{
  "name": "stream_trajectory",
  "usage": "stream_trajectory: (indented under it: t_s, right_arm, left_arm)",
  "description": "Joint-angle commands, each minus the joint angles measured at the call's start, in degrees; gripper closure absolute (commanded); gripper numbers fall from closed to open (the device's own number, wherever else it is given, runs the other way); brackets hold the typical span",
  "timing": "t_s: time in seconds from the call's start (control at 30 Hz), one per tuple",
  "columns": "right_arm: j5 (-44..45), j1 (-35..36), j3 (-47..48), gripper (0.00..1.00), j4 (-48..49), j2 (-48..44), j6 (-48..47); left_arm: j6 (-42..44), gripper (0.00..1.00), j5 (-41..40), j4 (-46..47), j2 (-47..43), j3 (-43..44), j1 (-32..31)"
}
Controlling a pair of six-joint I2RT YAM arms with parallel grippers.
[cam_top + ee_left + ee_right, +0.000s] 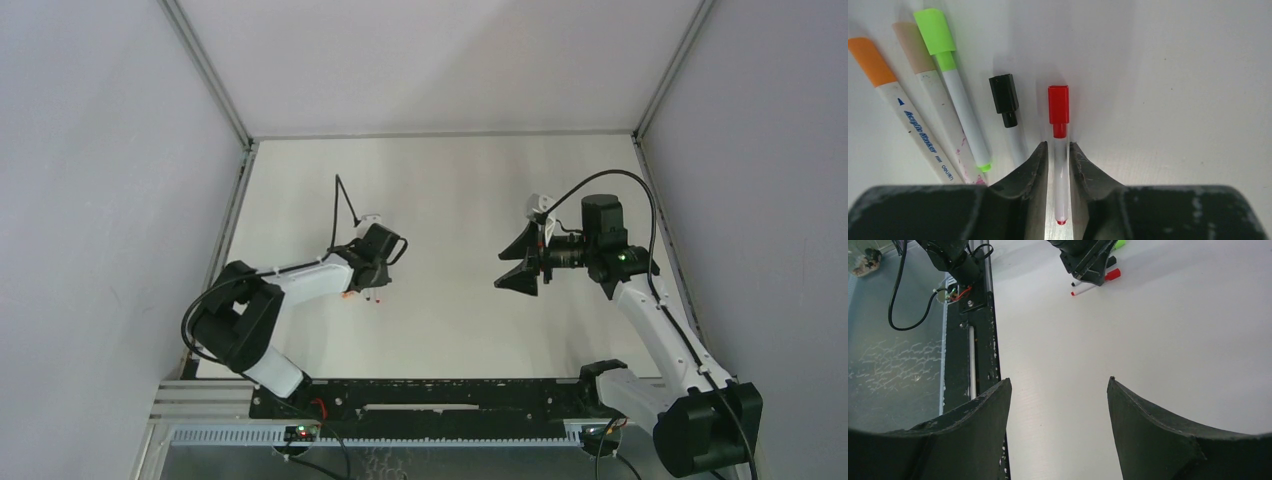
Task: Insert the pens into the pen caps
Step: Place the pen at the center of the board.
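left jaws (1059, 148): low over the worktop (1173, 75), narrowly parted around the red pen (1061, 172); a thin gap shows on each side, no pinch visible
red pen: lies flat on the worktop, white barrel running back between the left jaws, small red end towards the wrist
red cap (1058, 104): seated on the far end of the red pen, just past the fingertips
black pen (1018, 145): just left of the red pen and roughly parallel to it, black cap (1004, 93) on; near end hidden behind the left finger (1023, 172)
green pen (964, 117): further left and slanted, bright green cap (935, 31) on, green tip at the near end
tan-capped pen (943, 120): lies against the green pen's left side, pink smears low on the barrel
orange pen (910, 122): outermost on the left, orange cap (870, 61) on, blue print on the barrel
right jaws (1059, 390): spread wide with nothing between them, raised over bare worktop, well apart from the pens
top view: left jaws (372, 283) sit over the pen cluster on the left side of the worktop; right jaws (516, 260) are out on the right side, pointing left
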Motion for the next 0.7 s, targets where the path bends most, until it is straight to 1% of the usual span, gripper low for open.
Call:
stream_trajectory:
  t_s: [0.0,0.1,0.2,0.27,0.33,0.43,0.5,0.57,0.63,0.67]
  right_arm:
    - [-0.49,-0.80,1.89,0.23,-0.04,-0.71,-1.13]
    - [-0.58,-1.14,1.93,0.23,-0.02,-0.82,-1.16]
    - [-0.54,-1.48,1.95,0.24,-0.04,-0.95,-1.26]
    - [-0.43,-1.89,2.01,0.23,-0.13,-1.27,-1.43]
    - [-0.05,-2.71,2.13,0.24,-0.81,-1.89,-2.05]
    - [1.06,-4.88,3.20,0.24,-3.71,-3.16,-5.12]
    - [1.55,-7.42,3.33,0.23,-4.52,-4.25,-6.33]
    - [0.94,-10.72,3.34,0.23,-4.93,-4.72,-6.79]
    - [0.51,-14.87,3.34,0.23,-5.05,-4.44,-6.77]
    - [0.67,-16.43,3.34,0.23,-5.00,-4.21,-6.78]
  left_arm:
    - [1.20,0.74,-0.45,-0.40,-5.03,0.26,0.47]
    - [1.25,0.69,0.25,-0.51,-8.13,-0.45,0.46]
    - [1.58,0.68,1.46,-0.43,-11.89,-1.52,0.46]
    - [2.40,0.67,4.11,0.83,-15.93,-2.84,0.40]
    - [3.63,0.64,8.94,4.28,-21.80,-5.45,0.37]
    - [4.85,0.54,16.71,8.95,-32.81,-8.73,0.37]
    - [6.05,0.46,20.23,8.56,-39.22,-8.38,0.46]
    - [9.11,0.36,22.45,4.20,-44.93,-5.49,0.47]
    - [13.02,0.26,24.41,-1.15,-48.08,-0.08,0.54]
    - [14.91,0.20,24.82,-3.10,-49.23,1.29,0.55]
